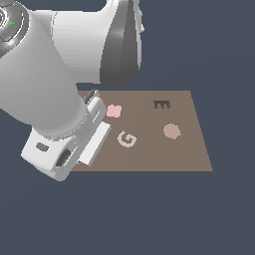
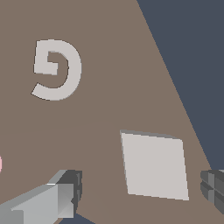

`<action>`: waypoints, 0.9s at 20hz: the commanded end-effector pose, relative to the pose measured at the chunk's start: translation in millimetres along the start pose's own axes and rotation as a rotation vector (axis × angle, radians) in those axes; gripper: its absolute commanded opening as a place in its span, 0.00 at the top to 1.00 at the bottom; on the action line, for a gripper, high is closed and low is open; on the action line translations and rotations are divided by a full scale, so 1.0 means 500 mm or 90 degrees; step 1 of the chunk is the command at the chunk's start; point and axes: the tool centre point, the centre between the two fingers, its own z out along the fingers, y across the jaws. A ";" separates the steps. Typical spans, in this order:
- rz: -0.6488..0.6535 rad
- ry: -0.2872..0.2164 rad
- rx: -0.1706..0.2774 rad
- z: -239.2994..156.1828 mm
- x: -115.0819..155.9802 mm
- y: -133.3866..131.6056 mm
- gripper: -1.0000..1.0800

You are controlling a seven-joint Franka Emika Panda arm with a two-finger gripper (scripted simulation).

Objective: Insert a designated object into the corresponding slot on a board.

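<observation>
My gripper stands open: in the wrist view one finger and the other finger sit wide apart, and nothing is held between them. The light-grey square tile lies flat on the brown board, in the space between my two fingers. Whether either finger touches the tile I cannot tell; a strip of board shows between it and each finger.

The tile sits near one edge of the board, with dark floor visible just beyond that edge. The grey letter G lies on the board well apart from the tile. A sliver of pink shape shows at the frame's border.

In the exterior view my arm covers the left portion of the board, and my hand hangs over that end. On the uncovered board I note the pink shape, the letter G, a tan octagon and a dark brown E recess toward the exterior view's right. The square slot is not visible in either view.
</observation>
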 end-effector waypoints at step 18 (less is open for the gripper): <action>-0.071 -0.001 0.001 0.023 0.007 0.028 0.04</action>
